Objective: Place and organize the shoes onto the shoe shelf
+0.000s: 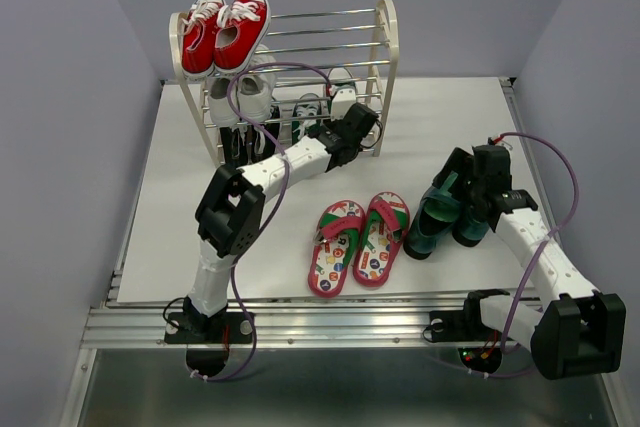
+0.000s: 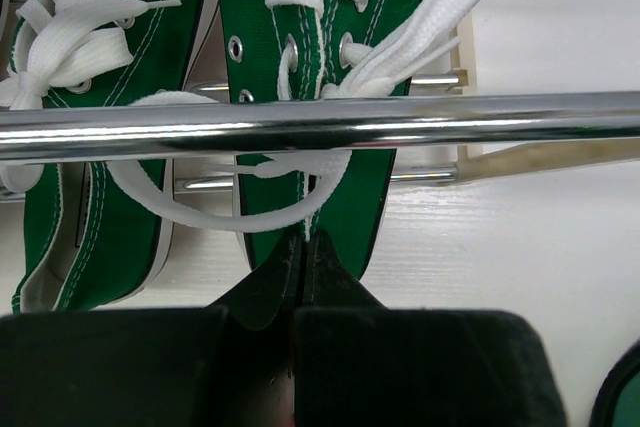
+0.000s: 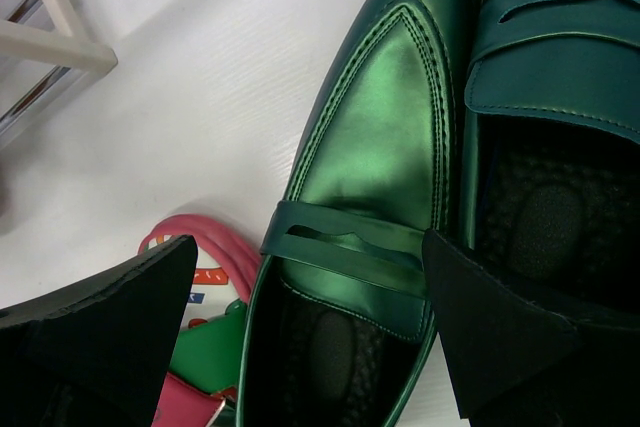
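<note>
The shoe shelf [image 1: 388,39] stands at the back left. Two green sneakers [image 1: 322,107] lie on a low tier. In the left wrist view they [image 2: 330,7] lie behind a chrome rod [image 2: 420,122]. My left gripper [image 1: 352,133] is shut, and its tips [image 2: 303,243] touch the heel of the right sneaker. The red-strapped flip-flops [image 1: 360,242] lie side by side on the table. The glossy green loafers [image 1: 432,227] stand to their right. My right gripper [image 1: 470,197] is open just above them, its jaws either side of the left loafer [image 3: 380,137].
Red sneakers [image 1: 225,32] sit on the shelf's top tier and white sneakers [image 1: 248,97] on the tier below. A flip-flop strap [image 3: 190,247] shows beside the left loafer. A shelf foot [image 3: 50,37] is at the upper left of the right wrist view.
</note>
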Robot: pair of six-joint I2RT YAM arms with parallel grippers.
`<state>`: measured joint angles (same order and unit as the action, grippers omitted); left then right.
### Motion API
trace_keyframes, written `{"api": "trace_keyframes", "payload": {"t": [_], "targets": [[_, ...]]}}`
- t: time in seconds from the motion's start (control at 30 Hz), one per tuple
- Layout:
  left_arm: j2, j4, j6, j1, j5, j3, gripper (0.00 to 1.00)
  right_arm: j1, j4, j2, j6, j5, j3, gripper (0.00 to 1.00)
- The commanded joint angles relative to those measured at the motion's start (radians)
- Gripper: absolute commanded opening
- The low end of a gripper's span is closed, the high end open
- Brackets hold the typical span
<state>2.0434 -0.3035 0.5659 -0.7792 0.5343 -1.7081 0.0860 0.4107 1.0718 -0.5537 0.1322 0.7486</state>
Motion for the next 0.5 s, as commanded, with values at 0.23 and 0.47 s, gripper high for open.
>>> {"api": "trace_keyframes", "payload": {"t": [0.23, 0.47], "targets": [[-0.046, 0.225, -0.028, 0.012, 0.085, 0.027, 0.04, -0.002, -0.042, -0.010, 0.006, 0.026, -0.002, 1.00], [-0.034, 0.262, -0.034, 0.012, 0.095, 0.034, 0.07, -0.002, -0.042, -0.016, 0.006, 0.030, -0.005, 1.00]]}}
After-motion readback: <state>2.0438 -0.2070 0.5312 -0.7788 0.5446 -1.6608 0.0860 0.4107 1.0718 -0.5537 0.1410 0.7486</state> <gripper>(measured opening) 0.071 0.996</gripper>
